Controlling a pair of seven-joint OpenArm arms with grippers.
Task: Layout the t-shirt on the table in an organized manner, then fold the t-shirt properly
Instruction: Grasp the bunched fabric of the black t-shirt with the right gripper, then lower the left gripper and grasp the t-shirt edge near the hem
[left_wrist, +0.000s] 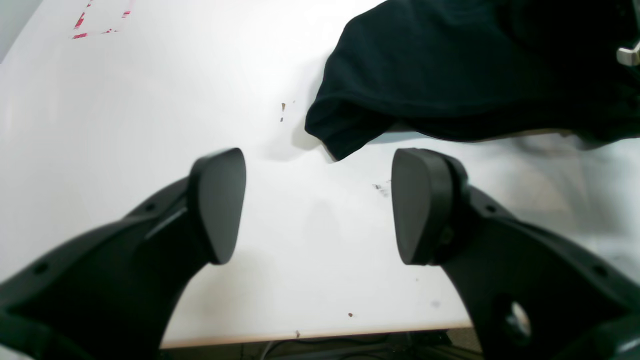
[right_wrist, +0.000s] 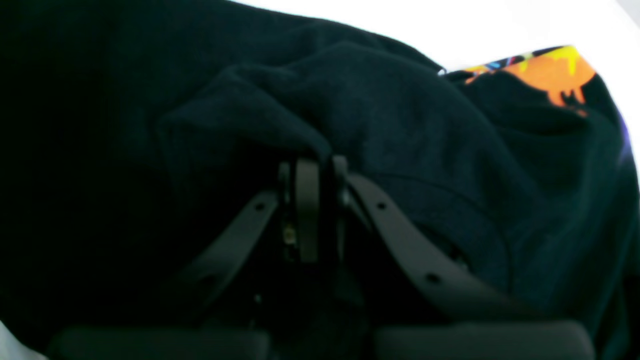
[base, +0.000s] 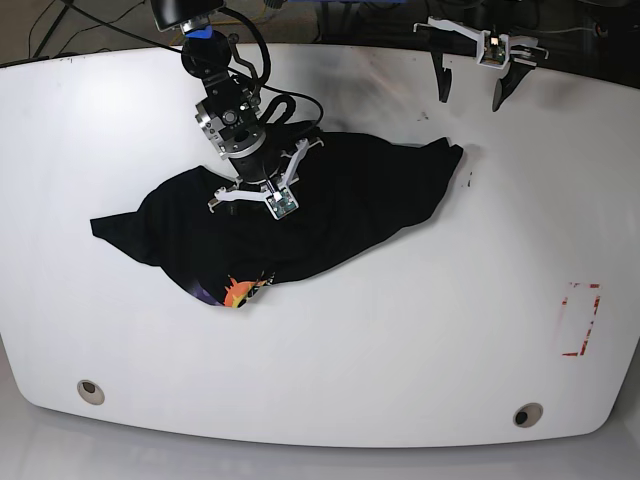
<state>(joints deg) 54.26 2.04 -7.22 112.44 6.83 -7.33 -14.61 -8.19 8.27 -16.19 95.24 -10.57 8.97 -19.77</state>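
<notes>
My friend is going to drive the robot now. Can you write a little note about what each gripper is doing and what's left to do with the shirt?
Right gripper: shut, pinching a fold of the t-shirt near its middle.
Left gripper: open, empty, hovering over the table close to one shirt tip.
The shirt lies crumpled mid-table, its orange graphic peeking out at one edge.
Done: the grab only.
Left: spread it flat, then fold it.

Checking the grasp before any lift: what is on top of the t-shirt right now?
The right gripper is on the crumpled t-shirt, shut on a fold of it. The bunched cloth hides most of the graphic.
</notes>
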